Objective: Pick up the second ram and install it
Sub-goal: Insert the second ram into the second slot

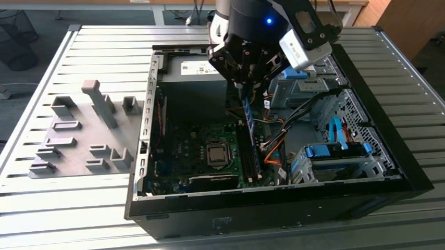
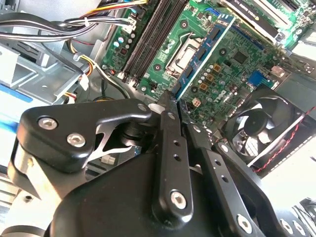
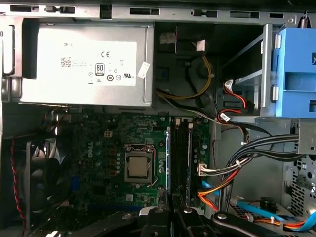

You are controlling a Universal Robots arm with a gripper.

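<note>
— Black fingers (image 2: 170, 148) loom closest in the second wrist view. What are they doing?

— They are pressed together on the upper end of the second ram (image 2: 200, 57), a thin stick with a bluish sheen, seen edge-on there and hanging down toward the green motherboard (image 2: 237, 64).

— And from outside?

— In the exterior view the gripper (image 1: 243, 86) hangs over the open computer case (image 1: 278, 200), with the second ram (image 1: 249, 122) held upright beneath it, its lower end just above the memory slots (image 1: 250, 156) to the exterior view's right of the processor socket (image 1: 218, 154).

— Is it seated?

— I cannot tell whether it touches a slot; it stands above them.

— What else is around?

— Dark memory slots (image 3: 180, 153) sit beside the processor socket (image 3: 137, 165) in the first wrist view, with the grey power supply (image 3: 84, 64) beyond and a blue drive bracket (image 3: 298, 74) to one side. Grey holder blocks (image 1: 83, 130) rest on the slatted surface (image 1: 62, 208), beside the case.
</note>
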